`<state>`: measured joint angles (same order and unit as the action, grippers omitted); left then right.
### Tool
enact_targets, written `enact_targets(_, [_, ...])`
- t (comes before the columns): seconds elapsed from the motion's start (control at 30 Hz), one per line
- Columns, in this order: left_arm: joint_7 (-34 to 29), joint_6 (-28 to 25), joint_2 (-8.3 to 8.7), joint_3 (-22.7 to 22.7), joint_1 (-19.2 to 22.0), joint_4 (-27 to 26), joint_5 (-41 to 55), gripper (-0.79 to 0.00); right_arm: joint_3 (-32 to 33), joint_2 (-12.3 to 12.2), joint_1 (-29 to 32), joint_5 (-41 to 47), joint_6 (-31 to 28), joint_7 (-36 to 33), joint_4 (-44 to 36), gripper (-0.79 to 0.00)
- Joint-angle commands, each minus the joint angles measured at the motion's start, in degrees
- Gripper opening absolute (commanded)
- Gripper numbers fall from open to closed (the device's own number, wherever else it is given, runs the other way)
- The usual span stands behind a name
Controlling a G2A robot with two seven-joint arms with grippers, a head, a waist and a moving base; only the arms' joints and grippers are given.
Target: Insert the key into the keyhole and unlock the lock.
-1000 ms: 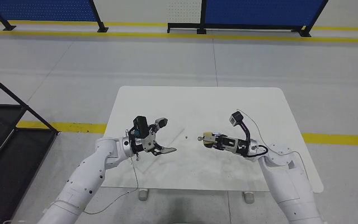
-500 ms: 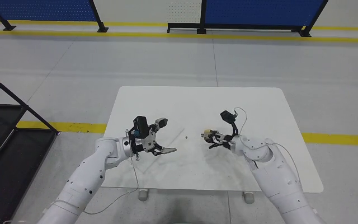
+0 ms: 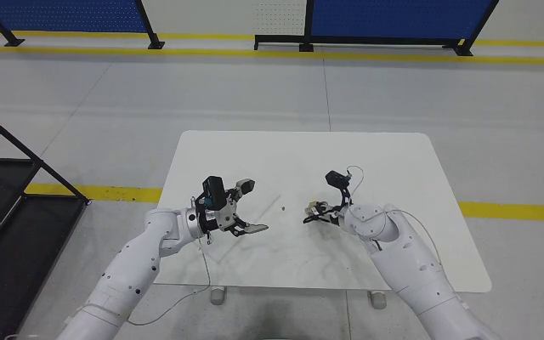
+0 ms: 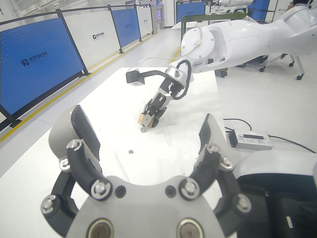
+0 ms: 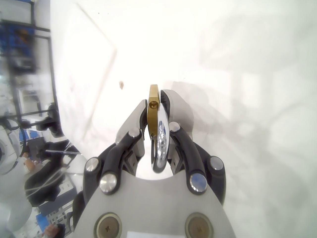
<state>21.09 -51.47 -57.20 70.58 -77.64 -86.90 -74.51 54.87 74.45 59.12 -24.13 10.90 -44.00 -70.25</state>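
Right gripper: we are logging it as clamped on the lock, its fingers pressing the flat sides of the brass body, with the silver shackle lying back between them toward the wrist. We are placing this gripper low over the middle of the table, tilted downward. Key: we are noting it projecting from the lower end of the lock, its head at the tabletop; we cannot tell whether it is touching the surface. Left gripper: we are recording it as spread wide and holding nothing, hanging above the left half of the table, well apart from the lock and pointing toward it. Speck: we are listing a small brown bit lying on the table between the two grippers. Box: we are entering a grey box with cables lying on the floor beside the table. Barriers: we are closing with blue panels standing beyond a yellow floor line.
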Motion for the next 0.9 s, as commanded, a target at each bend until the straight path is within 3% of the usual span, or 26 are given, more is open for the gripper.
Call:
enact_targets(0.0, [0.00,0.00,0.00,0.00,0.00,0.00,0.00,0.000,-0.27,0.07,-0.26,-0.63,0.58,0.19,0.33,-0.785])
enact_targets(0.23, [0.00,0.00,0.00,0.00,0.00,0.00,0.00,0.000,-0.66,0.21,-1.12,-1.61,1.39,-0.28,1.30,-0.785])
enact_targets(0.27, [0.00,0.00,0.00,0.00,0.00,0.00,0.00,0.000,-0.65,0.22,-1.18,-1.69,1.52,-0.37,1.26,-0.603])
enact_targets(0.3, [0.00,0.00,0.00,0.00,0.00,0.00,0.00,0.000,-0.65,0.22,-1.21,-1.80,1.65,-0.42,1.23,-0.018])
enact_targets(0.7, [0.00,0.00,0.00,0.00,0.00,0.00,0.00,0.000,0.64,-0.30,0.02,-5.10,2.95,1.38,-1.62,0.000])
enact_targets(0.87, [0.00,0.00,0.00,0.00,0.00,0.00,0.00,0.000,2.31,-0.92,2.31,-8.26,3.09,5.63,-6.16,0.000])
